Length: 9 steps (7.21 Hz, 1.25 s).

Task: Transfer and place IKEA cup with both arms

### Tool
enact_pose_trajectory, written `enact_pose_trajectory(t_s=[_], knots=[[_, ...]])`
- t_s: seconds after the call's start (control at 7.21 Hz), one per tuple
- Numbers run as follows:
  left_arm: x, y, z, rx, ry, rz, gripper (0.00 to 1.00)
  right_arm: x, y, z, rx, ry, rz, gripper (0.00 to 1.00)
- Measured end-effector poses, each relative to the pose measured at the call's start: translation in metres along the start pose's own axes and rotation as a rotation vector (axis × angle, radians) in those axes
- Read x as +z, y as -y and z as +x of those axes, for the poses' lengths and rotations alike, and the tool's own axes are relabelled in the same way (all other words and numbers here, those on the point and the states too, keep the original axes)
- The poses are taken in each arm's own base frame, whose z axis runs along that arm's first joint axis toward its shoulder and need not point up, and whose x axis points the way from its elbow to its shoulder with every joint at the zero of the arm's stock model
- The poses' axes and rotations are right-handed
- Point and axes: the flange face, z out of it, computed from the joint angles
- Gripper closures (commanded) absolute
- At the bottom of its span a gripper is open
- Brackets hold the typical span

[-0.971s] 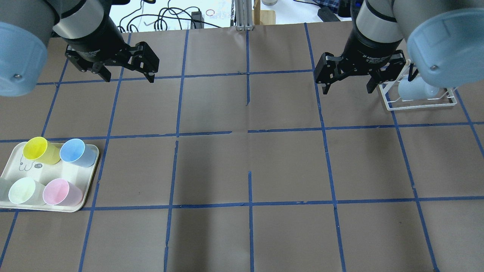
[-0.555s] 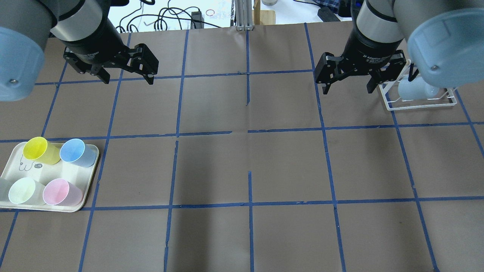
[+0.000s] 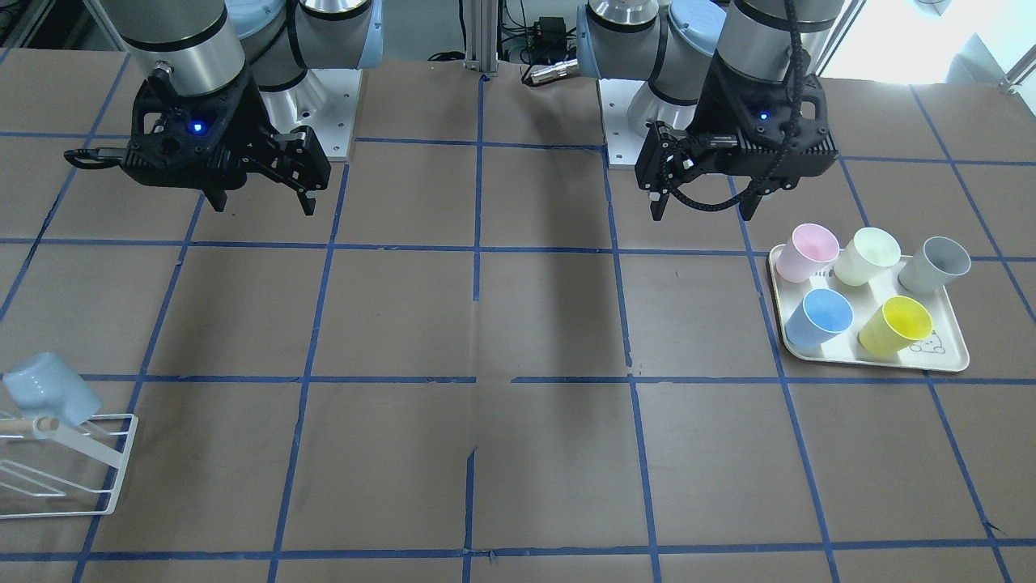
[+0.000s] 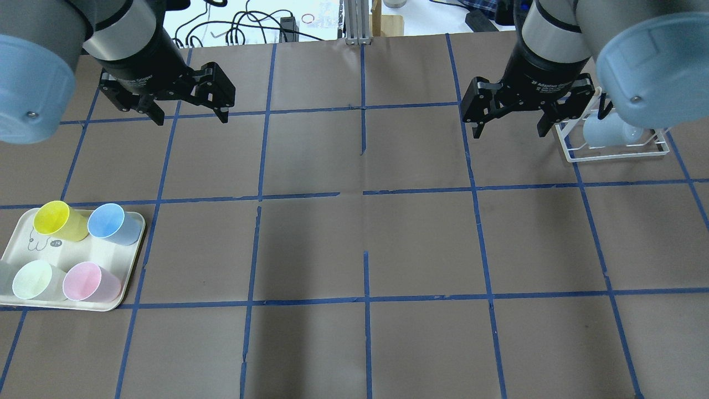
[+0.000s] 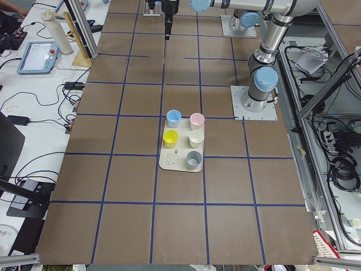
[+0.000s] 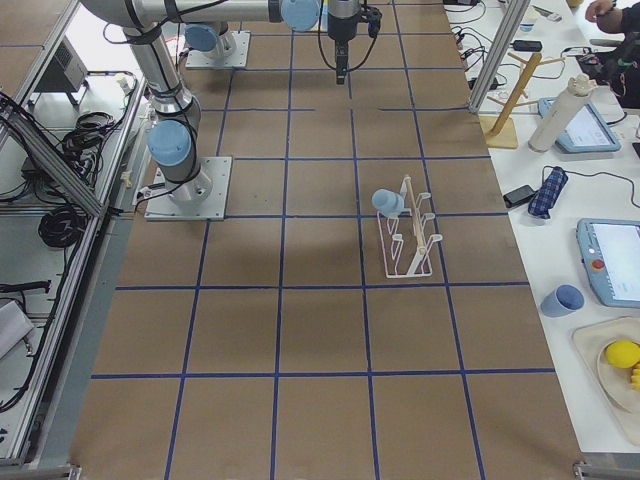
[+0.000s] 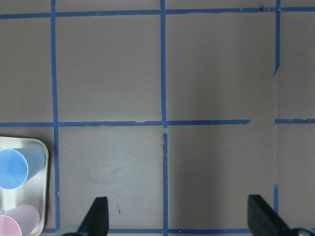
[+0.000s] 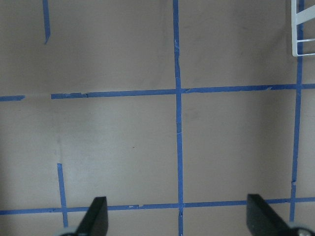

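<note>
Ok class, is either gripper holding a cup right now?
No, the left gripper and the right gripper both hang open and empty above the table.

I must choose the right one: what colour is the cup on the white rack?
The cup is pale light blue, clearest in the exterior front-facing view.

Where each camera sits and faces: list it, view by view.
Front-facing: table's far side, looking back; left gripper on view's right.
Overhead: from behind, looking down; right gripper at right.
Exterior left: left end; left arm nearest, tray.
Exterior right: right end; right arm nearest, IKEA cup on rack.
Left wrist: straight down; fingertips.
Right wrist: straight down; fingertips.
Shared: tray, in overhead and left wrist.
</note>
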Motion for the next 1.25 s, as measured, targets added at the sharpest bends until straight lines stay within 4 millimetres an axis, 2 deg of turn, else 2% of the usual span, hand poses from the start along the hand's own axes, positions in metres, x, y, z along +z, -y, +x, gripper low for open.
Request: enact_pose_trajectory(t_s=[0.56, 1.25], knots=[[-0.013, -0.004, 0.003, 0.006, -0.004, 0.023, 0.0, 0.005, 0.004, 0.001, 0.001, 0.0, -0.007, 0.0], [-0.013, -0.007, 0.004, 0.018, -0.008, 0.023, 0.0, 0.006, 0.005, 0.001, 0.001, 0.001, -0.008, 0.0]])
